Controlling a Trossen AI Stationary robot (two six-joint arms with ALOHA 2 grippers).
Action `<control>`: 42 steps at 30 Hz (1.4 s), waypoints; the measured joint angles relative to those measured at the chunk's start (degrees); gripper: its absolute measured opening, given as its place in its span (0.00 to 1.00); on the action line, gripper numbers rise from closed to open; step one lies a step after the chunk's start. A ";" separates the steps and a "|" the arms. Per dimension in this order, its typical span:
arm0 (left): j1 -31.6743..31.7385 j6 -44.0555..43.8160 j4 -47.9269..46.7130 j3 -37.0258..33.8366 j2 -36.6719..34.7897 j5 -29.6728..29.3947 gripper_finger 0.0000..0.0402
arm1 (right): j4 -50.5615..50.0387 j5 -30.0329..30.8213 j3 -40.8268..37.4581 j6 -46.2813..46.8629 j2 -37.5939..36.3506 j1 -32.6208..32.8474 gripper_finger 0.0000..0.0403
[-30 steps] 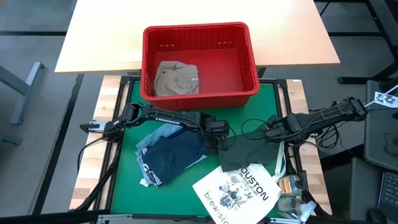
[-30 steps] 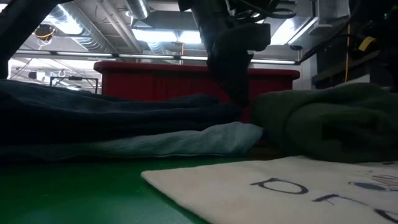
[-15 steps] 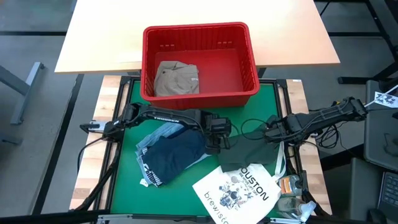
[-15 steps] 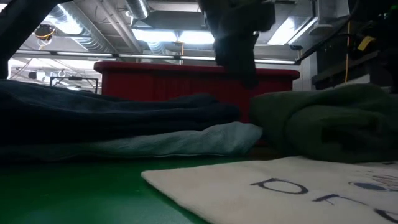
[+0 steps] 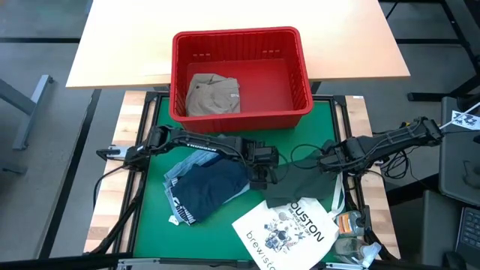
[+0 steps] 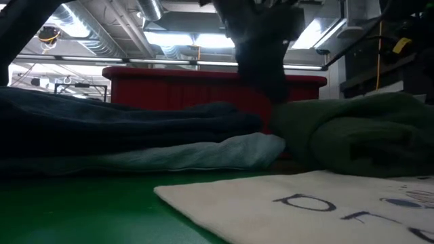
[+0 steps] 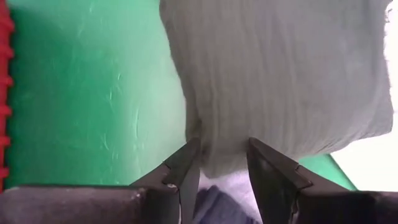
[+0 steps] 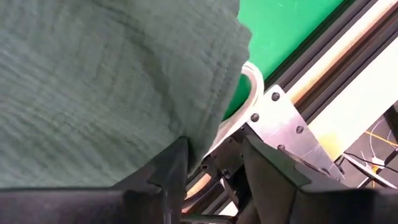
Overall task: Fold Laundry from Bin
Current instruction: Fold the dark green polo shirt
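Green mat (image 5: 154, 225) held dark green garment (image 5: 304, 186) at centre, both arms flanking to flatten it. Left gripper (image 7: 222, 163), at its 9 o'clock edge, parted, gripping nothing. Right gripper (image 8: 211, 163), at 3 o'clock, parted, empty. Red bin (image 5: 241, 37) at 12 o'clock kept khaki garment (image 5: 212, 94).

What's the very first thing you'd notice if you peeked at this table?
The big red bin at the table's far edge, with one khaki garment lying inside. In front of it, on the green mat, two dark arms meet over a dark green garment, next to a navy and light blue pile and a white HOUSTON tote bag.
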 joint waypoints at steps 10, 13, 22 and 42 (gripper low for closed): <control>1.03 -0.07 2.52 -6.29 -0.07 -1.78 0.31 | -2.40 2.87 1.46 -1.73 0.00 -0.01 0.39; 1.47 -0.07 1.43 -6.36 -0.07 -1.84 0.31 | -2.81 2.97 3.47 -1.73 -0.01 -0.02 0.39; 1.62 -0.09 -2.44 -2.36 -0.11 -1.90 0.31 | -2.82 5.34 9.65 -1.75 -0.54 -0.01 0.39; -6.12 -1.58 -1.16 3.74 -0.26 1.87 0.31 | 18.39 -9.03 4.71 4.66 -0.45 3.14 0.39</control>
